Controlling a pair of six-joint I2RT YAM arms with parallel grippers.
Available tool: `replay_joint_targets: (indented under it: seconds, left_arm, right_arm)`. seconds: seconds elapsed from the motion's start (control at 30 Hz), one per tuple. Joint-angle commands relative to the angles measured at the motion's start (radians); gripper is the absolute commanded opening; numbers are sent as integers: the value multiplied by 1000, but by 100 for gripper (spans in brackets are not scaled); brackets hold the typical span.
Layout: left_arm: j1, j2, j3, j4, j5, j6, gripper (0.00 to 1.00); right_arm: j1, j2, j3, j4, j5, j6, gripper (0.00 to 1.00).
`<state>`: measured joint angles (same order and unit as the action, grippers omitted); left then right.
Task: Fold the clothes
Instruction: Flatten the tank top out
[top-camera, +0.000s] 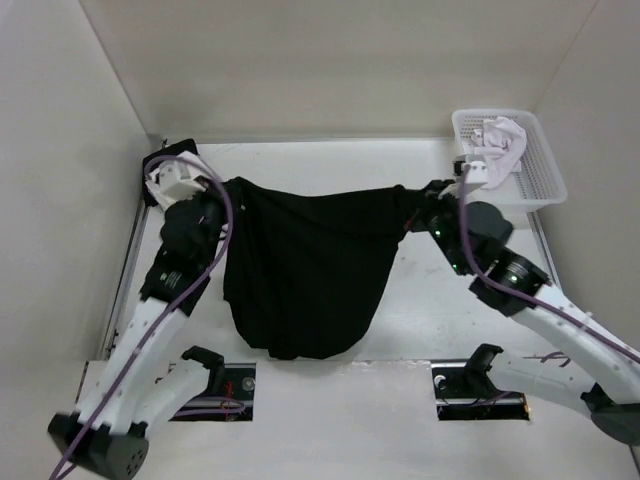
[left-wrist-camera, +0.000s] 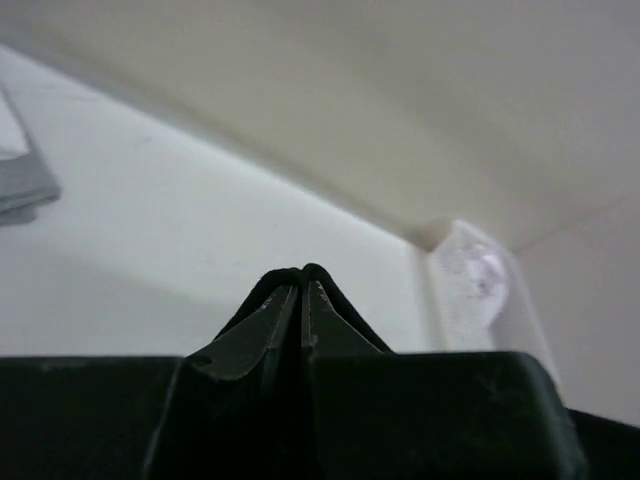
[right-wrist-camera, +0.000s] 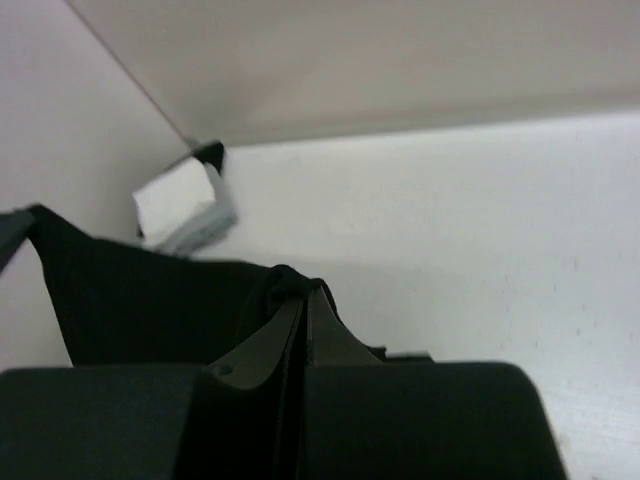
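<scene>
The clothes, one black tank top (top-camera: 305, 275), hang stretched between both arms above the table, the lower end sagging toward the near edge. My left gripper (top-camera: 228, 192) is shut on the top left corner of the black tank top (left-wrist-camera: 290, 275); a rim of black cloth wraps its fingertips in the left wrist view, gripper (left-wrist-camera: 303, 285). My right gripper (top-camera: 420, 205) is shut on the top right corner; in the right wrist view a bunch of the fabric (right-wrist-camera: 285, 285) sits at its tips, gripper (right-wrist-camera: 303, 300), and the cloth spreads leftward (right-wrist-camera: 130, 300).
A white basket (top-camera: 540, 165) with a white garment (top-camera: 500, 145) stands at the back right. A stack of folded cloths (top-camera: 170, 180) lies at the back left, seen too in the right wrist view, stack (right-wrist-camera: 180, 210). Walls close in the table.
</scene>
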<state>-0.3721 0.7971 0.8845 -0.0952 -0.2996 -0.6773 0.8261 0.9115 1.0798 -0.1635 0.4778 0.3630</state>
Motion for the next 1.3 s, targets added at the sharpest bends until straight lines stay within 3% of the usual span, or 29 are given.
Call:
replay_joint_targets:
  seconds: [0.0, 0.07, 0.2, 0.23, 0.27, 0.3, 0.33, 0.4, 0.47, 0.5, 0.57, 0.6, 0.67, 0.8, 0.87, 1.0, 1.1, 1.27]
  left_arm:
    - [69, 299, 34, 204, 66, -41, 3]
    - [52, 509, 158, 270, 70, -28, 3]
    - [-41, 986, 639, 246, 73, 79, 3]
    - [-81, 1155, 853, 177, 101, 128, 7]
    - [-113, 1265, 1004, 105, 117, 154, 16]
    - [-122, 1289, 1037, 86, 117, 160, 19]
    - [-147, 1330, 1092, 46, 111, 180, 29]
    - [-173, 1303, 1034, 63, 96, 182, 40]
    - [-196, 1189, 827, 156, 85, 176, 44]
    - [-211, 1068, 619, 246, 82, 150, 42]
    - [-219, 987, 478, 301, 74, 121, 40]
    - [-230, 881, 294, 355, 64, 76, 37]
    - [-241, 751, 65, 393, 51, 18, 32]
    - [-248, 593, -203, 368, 36, -80, 31]
    - [-245, 521, -304, 350, 25, -125, 32]
    - [-228, 465, -429, 321, 22, -176, 43]
    - [-228, 536, -424, 354, 68, -189, 48]
    - [-222, 669, -384, 448, 77, -202, 47]
  right_arm:
    - [-110, 24, -150, 77, -217, 200, 0]
    - [-101, 12, -248, 88, -228, 261, 0]
    - [-61, -2, -397, 74, -243, 367, 1]
    - [-58, 3, -440, 74, -255, 393, 1]
    - [-71, 7, -469, 74, -260, 410, 1]
    - [-84, 7, -480, 74, -257, 412, 1]
    - [-107, 10, -491, 74, -257, 413, 1]
    - [-165, 6, -512, 82, -260, 415, 1]
    - [-215, 1, -521, 88, -260, 413, 1]
    - [-256, 0, -527, 100, -260, 412, 1]
    - [-304, -8, -532, 113, -269, 409, 1]
    - [-325, -14, -532, 120, -274, 410, 0]
    - [-350, -28, -531, 146, -292, 412, 0]
    - [-316, -5, -463, 157, -303, 393, 0]
    - [-273, 0, -437, 153, -286, 387, 0]
    - [-200, 1, -373, 130, -243, 376, 0]
    - [-160, 7, -330, 111, -222, 366, 0]
    - [-124, 10, -307, 105, -203, 363, 0]
